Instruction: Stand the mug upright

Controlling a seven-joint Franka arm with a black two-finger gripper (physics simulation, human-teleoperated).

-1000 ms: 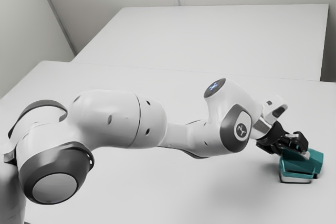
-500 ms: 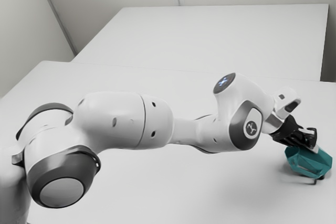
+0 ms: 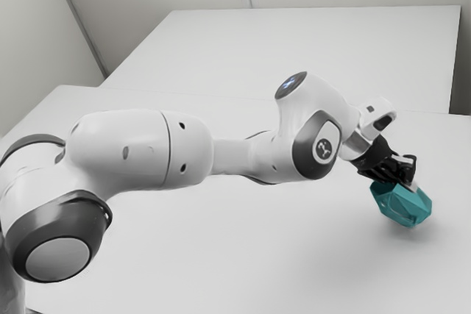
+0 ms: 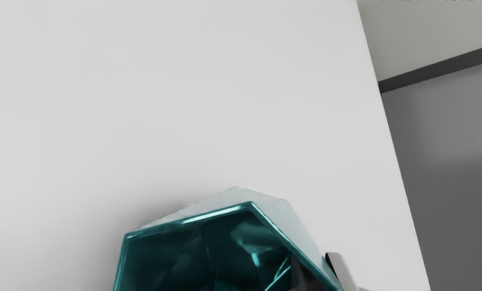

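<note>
1. Exterior view: tool (image 3: 408, 184) pinched nearly closed on the teal mug (image 3: 402, 204) near its rim. Mug hangs tilted, apparently just above the surface (image 3: 243, 255); soft shadow below. Arm (image 3: 250, 157) reaches from the exterior view's left, hand slanting downward toward its right.
2. Wrist view: mug's open mouth faces the camera; one finger (image 4: 341, 270) outside the wall, the other inside. Risk, my judgement: a one-sided grip lets the mug pivot; lowered tilted, its base edge could catch and tip it.

The arm (image 3: 140, 148) reaches out, tool (image 3: 409, 185) slanting down, 2 fingers (image 4: 341, 268) clamped.
</note>
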